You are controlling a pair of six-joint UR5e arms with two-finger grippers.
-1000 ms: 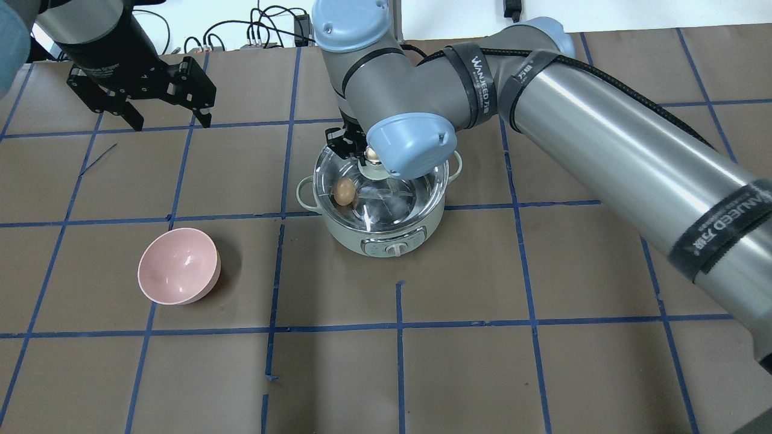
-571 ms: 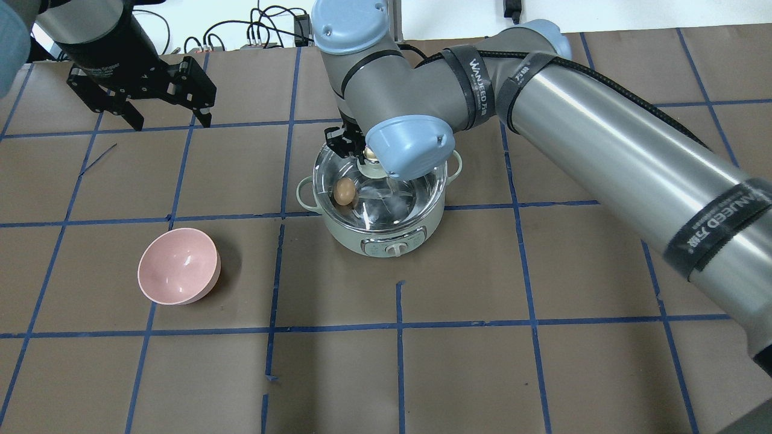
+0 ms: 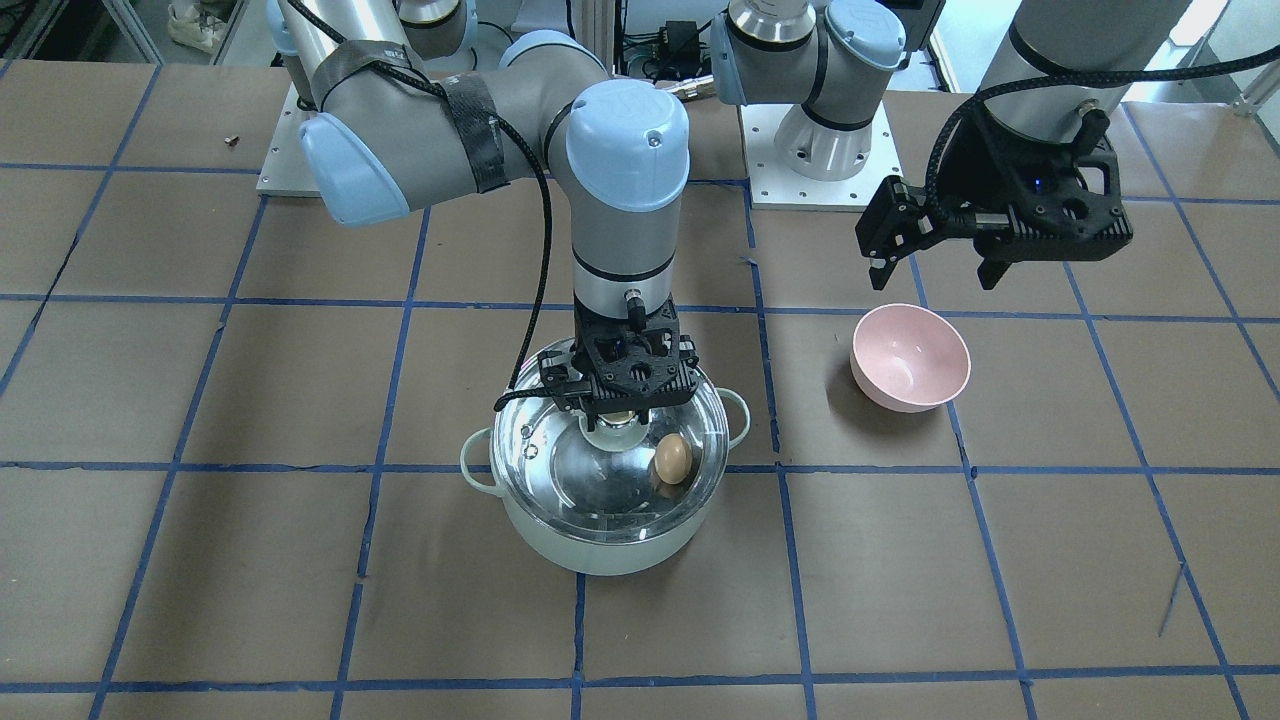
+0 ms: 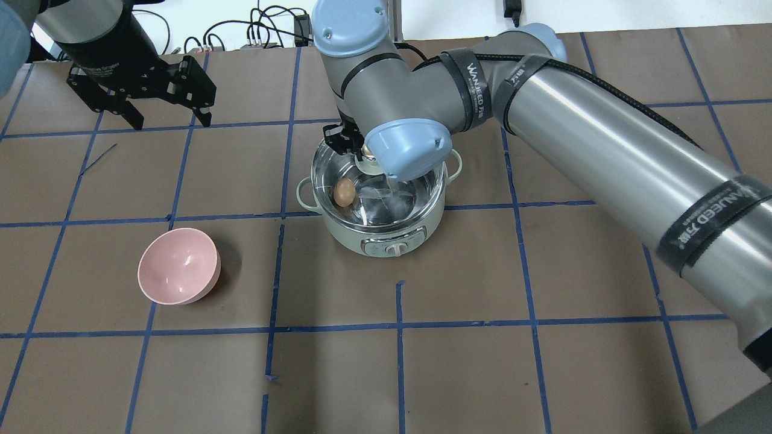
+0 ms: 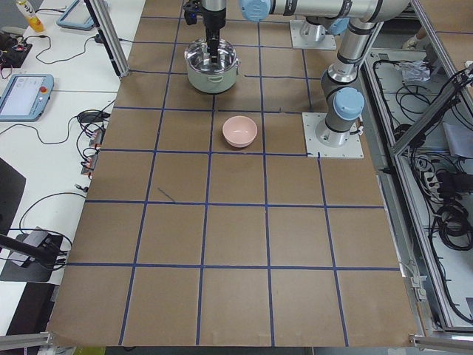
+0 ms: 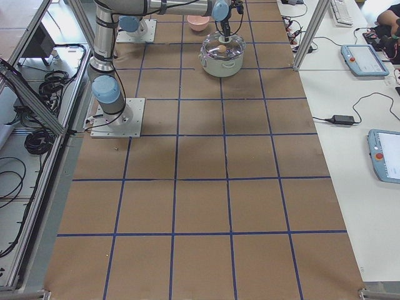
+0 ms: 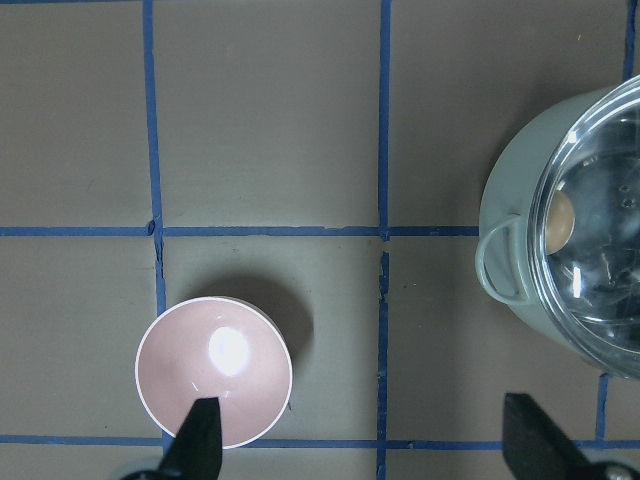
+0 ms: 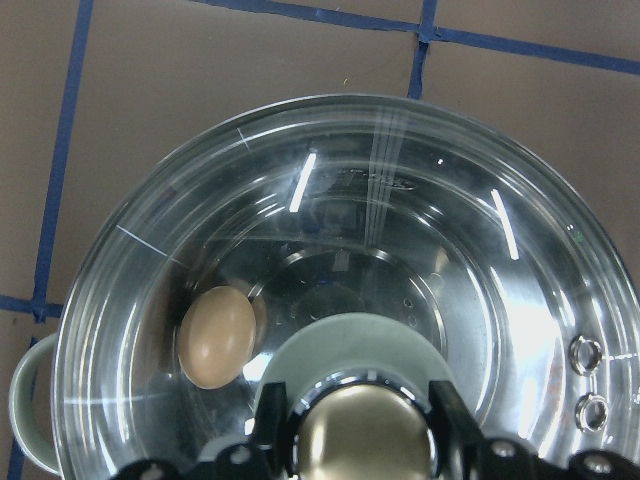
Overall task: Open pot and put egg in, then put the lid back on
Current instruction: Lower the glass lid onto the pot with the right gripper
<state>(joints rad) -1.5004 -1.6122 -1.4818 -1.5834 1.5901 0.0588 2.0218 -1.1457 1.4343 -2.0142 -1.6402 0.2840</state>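
- The pot point(image 7: 503, 200) sits at the right edge, with the glass lid point(image 7: 600, 270) over it and the egg point(image 7: 562, 217) visible through the glass.
- A pink bowl point(image 7: 213, 372) stands well to its left.
- The left gripper point(image 7: 365, 445) has its fingers spread wide.

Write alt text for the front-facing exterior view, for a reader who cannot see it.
The right gripper clamps the knob of a glass lid over a pale green pot, with a brown egg visible through the glass. At the view's right, a pink bowl sits on the brown table, and the left gripper hangs open close by.
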